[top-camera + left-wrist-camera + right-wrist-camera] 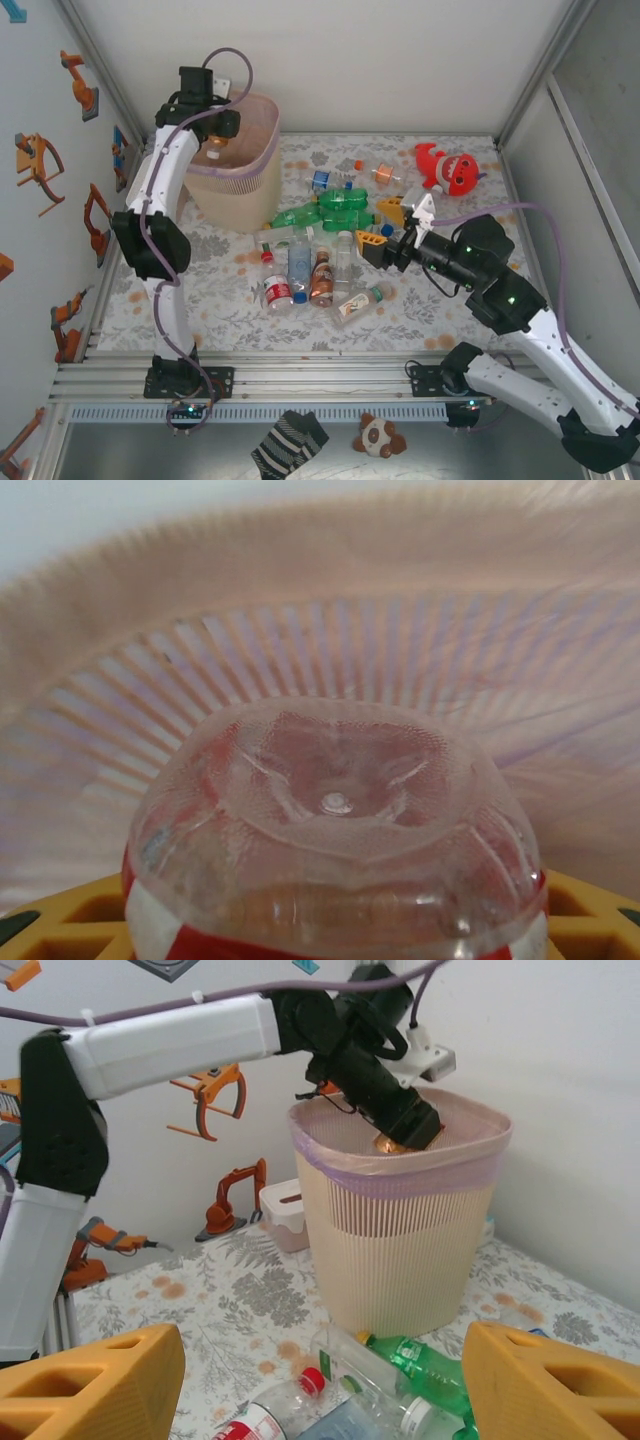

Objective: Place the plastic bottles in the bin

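While the left pincer [403,1136] clamps a red-labelled clear bottle [335,820] inside the bin [400,1245], the right pincer [325,1365] gapes wide, a green bottle [428,1368] just ahead.

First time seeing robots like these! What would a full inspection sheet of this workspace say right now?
Surface: table under a flowered cloth, no spills seen.
Job's things: bin upright at far left; loose bottles heaped mid-table.
Clutter: red plush toy far right; white box beside the bin.
Hands: left hand shut on a red-labelled bottle at the bin's mouth; right hand open beside the heap.
Cables: purple cables run along both arms, no snag seen.
Surroundings: white walls, digger stickers on the left wall; sock and small toy below the table's near edge.
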You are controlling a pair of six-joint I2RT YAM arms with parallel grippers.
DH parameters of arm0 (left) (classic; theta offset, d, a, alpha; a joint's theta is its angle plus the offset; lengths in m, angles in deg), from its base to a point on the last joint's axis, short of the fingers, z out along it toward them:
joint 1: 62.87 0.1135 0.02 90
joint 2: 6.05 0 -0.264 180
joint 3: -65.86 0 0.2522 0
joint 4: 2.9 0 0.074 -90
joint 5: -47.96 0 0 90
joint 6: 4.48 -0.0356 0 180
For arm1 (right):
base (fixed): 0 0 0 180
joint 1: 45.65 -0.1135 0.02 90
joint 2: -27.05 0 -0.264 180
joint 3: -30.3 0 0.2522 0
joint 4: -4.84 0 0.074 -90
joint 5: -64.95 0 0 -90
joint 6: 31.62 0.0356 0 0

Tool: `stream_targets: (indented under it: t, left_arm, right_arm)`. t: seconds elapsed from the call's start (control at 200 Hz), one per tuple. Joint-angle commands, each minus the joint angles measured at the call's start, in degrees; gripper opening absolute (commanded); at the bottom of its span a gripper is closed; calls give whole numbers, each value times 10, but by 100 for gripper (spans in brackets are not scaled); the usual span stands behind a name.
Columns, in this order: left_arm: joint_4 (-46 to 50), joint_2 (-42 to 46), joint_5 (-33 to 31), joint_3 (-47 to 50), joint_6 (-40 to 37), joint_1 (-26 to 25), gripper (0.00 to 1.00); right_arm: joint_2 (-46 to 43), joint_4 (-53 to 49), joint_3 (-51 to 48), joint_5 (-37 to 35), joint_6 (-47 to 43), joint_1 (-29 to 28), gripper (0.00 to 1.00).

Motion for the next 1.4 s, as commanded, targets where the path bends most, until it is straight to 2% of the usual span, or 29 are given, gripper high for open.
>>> stream_targets:
  t: [0.0, 0.371, 0.511, 0.861, 0.991, 1.147, 1.397]
  left_arm:
    - [42, -26, -38, -36, -20, 1, 34]
    - [45, -64, -38, 22, -6, 1, 34]
    - [44, -73, -16, 51, 3, 3, 34]
    - [54, -89, -3, 85, 20, 13, 43]
    - [46, -73, 0, 97, 23, 14, 50]
    - [-12, -7, 10, 153, 34, 14, 59]
    - [-20, 55, 32, 168, 41, 14, 66]
  right_arm:
    - [-12, -7, 12, -20, 3, -6, 72]
    - [-12, -7, 9, -23, 2, -7, 72]
    - [-7, -4, 10, -19, 2, -7, 72]
    - [-13, -12, 8, -17, 4, -7, 72]
    - [-15, -6, 4, -20, 4, -7, 72]
    - [-13, -7, 8, -20, 1, -7, 72]
    - [-13, -30, 20, -23, -17, -6, 72]
